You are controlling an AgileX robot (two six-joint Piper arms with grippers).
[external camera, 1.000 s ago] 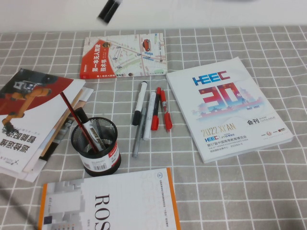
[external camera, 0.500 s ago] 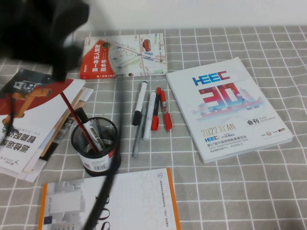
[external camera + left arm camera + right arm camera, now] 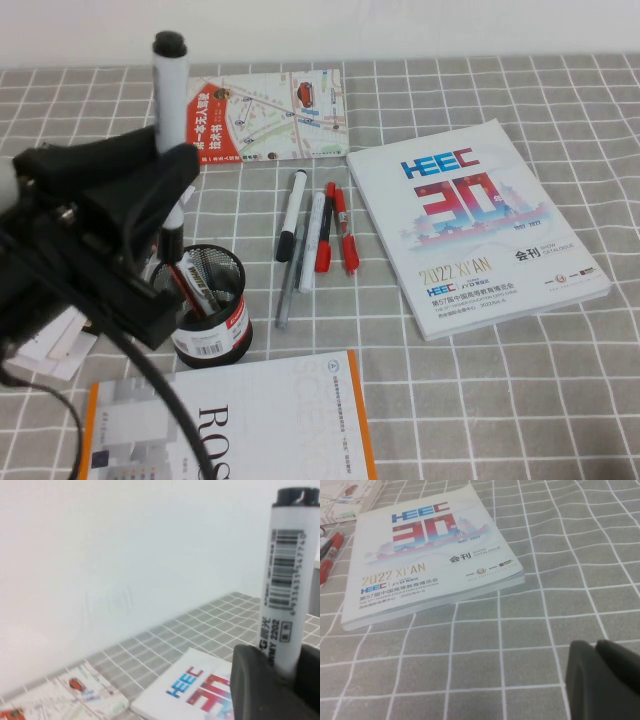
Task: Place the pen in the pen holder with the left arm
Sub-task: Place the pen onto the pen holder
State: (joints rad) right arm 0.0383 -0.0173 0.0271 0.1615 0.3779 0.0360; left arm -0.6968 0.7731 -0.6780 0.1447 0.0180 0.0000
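Over the holder, left side of table: we now see the left gripper hanging high above the pen holder; a second ago no arm was here, half a second ago only a dark blur swept across.
Pen: the pen stands upright in the left gripper, end plug up, black cap down towards the holder's mouth.
Jaws, left: clamped on the white barrel; the wrist view shows the pen rising from a dark finger.
Meaning: we judge the carry done, lowering and release left.
Right gripper: low over the grey checked cloth beside the HEEC catalogue; we cannot tell how its jaws stand.
Unmoved: twin marker, slim grey pen and red-capped pens, lying side by side.
Materials: holder is black wire mesh, cylindrical, with barcode sticker and red band; pen barrel is smooth white plastic, printed with a barcode; cloth is soft woven; catalogue is glossy.
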